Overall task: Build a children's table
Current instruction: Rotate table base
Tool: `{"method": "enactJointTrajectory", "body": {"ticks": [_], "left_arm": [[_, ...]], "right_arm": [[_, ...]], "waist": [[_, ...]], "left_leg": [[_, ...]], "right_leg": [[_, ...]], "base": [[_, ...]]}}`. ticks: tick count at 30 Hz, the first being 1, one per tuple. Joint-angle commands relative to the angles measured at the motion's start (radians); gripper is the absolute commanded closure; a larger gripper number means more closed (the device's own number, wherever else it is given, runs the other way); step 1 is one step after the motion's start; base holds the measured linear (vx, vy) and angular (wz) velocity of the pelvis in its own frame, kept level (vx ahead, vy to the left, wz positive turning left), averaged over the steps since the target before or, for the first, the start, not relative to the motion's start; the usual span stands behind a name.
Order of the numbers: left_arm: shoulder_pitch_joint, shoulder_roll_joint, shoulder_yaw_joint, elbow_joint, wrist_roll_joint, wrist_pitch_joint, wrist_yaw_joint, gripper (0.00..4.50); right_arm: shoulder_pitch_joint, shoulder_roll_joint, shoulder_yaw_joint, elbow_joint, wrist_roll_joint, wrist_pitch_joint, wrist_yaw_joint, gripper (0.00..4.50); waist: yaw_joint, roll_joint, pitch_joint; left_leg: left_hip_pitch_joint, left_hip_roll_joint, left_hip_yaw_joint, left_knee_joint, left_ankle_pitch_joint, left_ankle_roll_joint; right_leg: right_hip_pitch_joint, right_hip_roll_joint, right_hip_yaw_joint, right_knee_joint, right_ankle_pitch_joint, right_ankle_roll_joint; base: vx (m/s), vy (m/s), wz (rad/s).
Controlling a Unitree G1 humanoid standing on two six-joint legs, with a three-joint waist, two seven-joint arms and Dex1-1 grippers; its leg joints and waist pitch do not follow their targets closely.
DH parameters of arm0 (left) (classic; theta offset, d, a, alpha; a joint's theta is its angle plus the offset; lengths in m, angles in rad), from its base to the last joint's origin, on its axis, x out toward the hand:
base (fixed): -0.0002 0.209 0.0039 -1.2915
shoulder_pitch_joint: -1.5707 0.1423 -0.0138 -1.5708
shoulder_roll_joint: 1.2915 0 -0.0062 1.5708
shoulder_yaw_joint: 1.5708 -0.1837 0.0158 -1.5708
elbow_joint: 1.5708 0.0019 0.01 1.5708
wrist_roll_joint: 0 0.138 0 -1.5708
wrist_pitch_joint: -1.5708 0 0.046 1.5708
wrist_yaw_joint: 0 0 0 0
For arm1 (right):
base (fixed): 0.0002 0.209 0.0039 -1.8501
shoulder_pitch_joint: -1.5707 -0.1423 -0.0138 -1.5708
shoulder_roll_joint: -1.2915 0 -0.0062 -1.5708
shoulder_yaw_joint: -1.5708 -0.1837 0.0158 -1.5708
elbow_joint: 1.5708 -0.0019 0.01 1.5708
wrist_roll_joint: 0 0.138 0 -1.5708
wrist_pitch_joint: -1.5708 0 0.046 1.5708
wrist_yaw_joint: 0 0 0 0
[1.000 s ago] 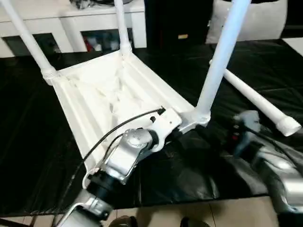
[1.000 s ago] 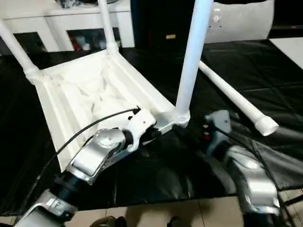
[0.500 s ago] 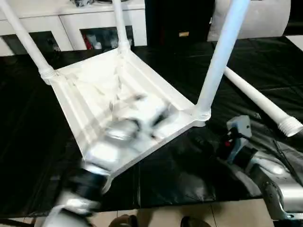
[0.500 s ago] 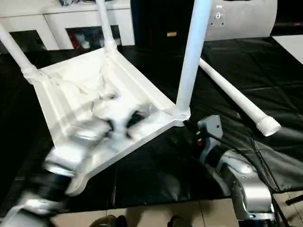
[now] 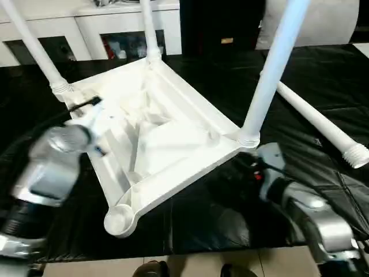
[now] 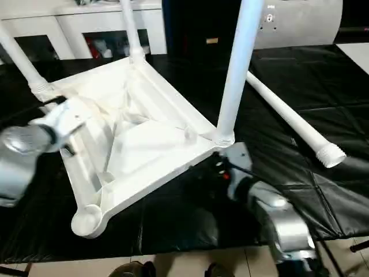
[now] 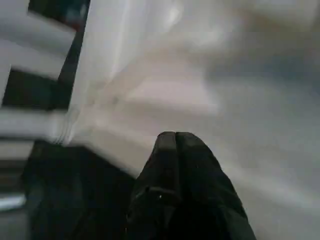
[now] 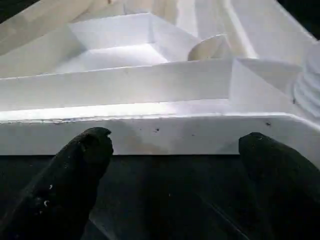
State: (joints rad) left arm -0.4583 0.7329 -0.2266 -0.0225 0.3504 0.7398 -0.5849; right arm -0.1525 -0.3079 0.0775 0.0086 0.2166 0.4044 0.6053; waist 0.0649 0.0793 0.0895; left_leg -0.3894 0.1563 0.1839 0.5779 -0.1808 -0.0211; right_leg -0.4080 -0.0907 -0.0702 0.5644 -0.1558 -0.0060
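Lying upside down on the black-covered worktop (image 5: pixel 190 231), the children's table (image 5: pixel 167 138) is seen with its cross-ribbed underside turned up. Three white legs are fitted into corner sockets and rise out of the picture: one at the far left corner (image 5: pixel 34 49), one at the far corner (image 5: pixel 149 29), and one at the right corner (image 5: pixel 271 75). The near corner socket (image 5: pixel 119 219) is seen empty, its round cup facing up. A fourth leg (image 5: pixel 320 124) lies loose on the worktop to the right, well apart from the tabletop, its threaded end pointing toward the near right.

The left end effector (image 7: pixel 176 145) is shown with its black fingers pressed together, nothing between them, above the left part of the ribbed underside; its silver forearm (image 5: pixel 49 161) is blurred at the left edge of the tabletop. The right end effector (image 8: pixel 175 150) is held with its fingers spread wide apart, just beside the tabletop's near right edge rim (image 8: pixel 150 132) close to the right corner socket, with nothing gripped. White shelving (image 5: pixel 86 29) is seen behind the worktop.
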Motion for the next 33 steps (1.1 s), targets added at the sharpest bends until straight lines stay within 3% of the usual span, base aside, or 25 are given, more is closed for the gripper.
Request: {"method": "enactJointTrajectory", "body": {"ticks": [1, 8, 11, 17, 20, 23, 27, 29, 33], "left_arm": [[0.022, 0.011, -0.021, -0.005, 0.004, 0.018, -0.031, 4.47], [0.099, 0.05, -0.097, -0.116, -0.061, 0.094, -0.198, 4.47], [0.124, 0.064, -0.117, -0.153, -0.1, 0.079, -0.253, 4.47], [0.207, 0.112, -0.153, -0.27, -0.215, 0.011, -0.436, 4.47], [0.23, 0.074, -0.133, -0.294, -0.313, -0.026, -0.492, 4.47], [0.233, 0.046, -0.133, -0.296, -0.347, -0.019, -0.505, 4.47], [0.226, -0.029, -0.158, -0.27, -0.393, -0.041, -0.518, 4.47], [0.216, -0.063, -0.16, -0.259, -0.405, -0.053, -0.512, 4.47], [0.186, -0.137, -0.159, -0.228, -0.434, -0.079, -0.497, 4.47]], "right_arm": [[-0.008, 0.004, 0.008, 0.009, -0.02, 0.005, -0.011, 0.0], [-0.058, 0.016, 0.034, 0.078, -0.054, 0.015, -0.042, 0.0], [-0.074, 0.019, 0.043, 0.105, -0.062, 0.012, -0.047, 0.0], [-0.122, 0.038, 0.053, 0.161, -0.084, -0.011, -0.057, 0.0], [-0.156, 0.046, 0.056, 0.202, -0.088, -0.028, -0.064, 0.0], [-0.174, 0.053, 0.058, 0.224, -0.093, -0.036, -0.065, 0.0], [-0.239, 0.081, 0.064, 0.296, -0.106, -0.061, -0.072, 0.0], [-0.262, 0.092, 0.062, 0.316, -0.106, -0.071, -0.073, 0.0], [-0.296, 0.102, 0.065, 0.342, -0.103, -0.087, -0.064, 0.0]], "waist": [[0.002, 0.008, -0.059], [0.0, 0.007, -0.054], [-0.003, 0.006, -0.048], [-0.008, 0.005, -0.046], [-0.012, 0.008, -0.043], [-0.013, 0.009, -0.044], [-0.027, 0.005, -0.052], [-0.028, 0.003, -0.055], [-0.028, -0.002, -0.064]], "left_leg": [[0.024, 0.066, -0.037, -0.079, -0.254, 0.024], [0.023, 0.066, -0.038, -0.083, -0.291, 0.005], [0.024, 0.065, -0.038, -0.086, -0.333, -0.003], [0.022, 0.065, -0.04, -0.088, -0.361, -0.006], [0.028, 0.063, -0.038, -0.088, -0.393, -0.02], [0.028, 0.063, -0.038, -0.089, -0.401, -0.032], [0.018, 0.059, -0.036, -0.083, -0.336, -0.011], [0.02, 0.059, -0.034, -0.079, -0.32, -0.002], [0.015, 0.058, -0.028, -0.069, -0.214, 0.037]], "right_leg": [[0.04, -0.059, 0.043, -0.046, -0.207, -0.225], [0.04, -0.063, 0.046, -0.047, -0.235, -0.232], [0.038, -0.066, 0.048, -0.055, -0.312, -0.219], [0.034, -0.067, 0.05, -0.057, -0.378, -0.202], [0.028, -0.062, 0.05, -0.06, -0.415, -0.194], [0.029, -0.06, 0.05, -0.056, -0.392, -0.199], [0.041, -0.061, 0.049, -0.048, -0.303, -0.228], [0.041, -0.062, 0.05, -0.049, -0.296, -0.231], [0.049, -0.06, 0.049, -0.039, -0.197, -0.264]], "base": [[0.0, 0.0, 0.0], [0.0, 0.0, 0.0], [0.0, 0.0, 0.0], [0.0, 0.0, 0.0], [0.0, 0.0, 0.0], [0.0, 0.0, 0.0], [0.0, 0.0, 0.0], [0.0, 0.0, 0.0], [0.0, 0.0, 0.0]]}}
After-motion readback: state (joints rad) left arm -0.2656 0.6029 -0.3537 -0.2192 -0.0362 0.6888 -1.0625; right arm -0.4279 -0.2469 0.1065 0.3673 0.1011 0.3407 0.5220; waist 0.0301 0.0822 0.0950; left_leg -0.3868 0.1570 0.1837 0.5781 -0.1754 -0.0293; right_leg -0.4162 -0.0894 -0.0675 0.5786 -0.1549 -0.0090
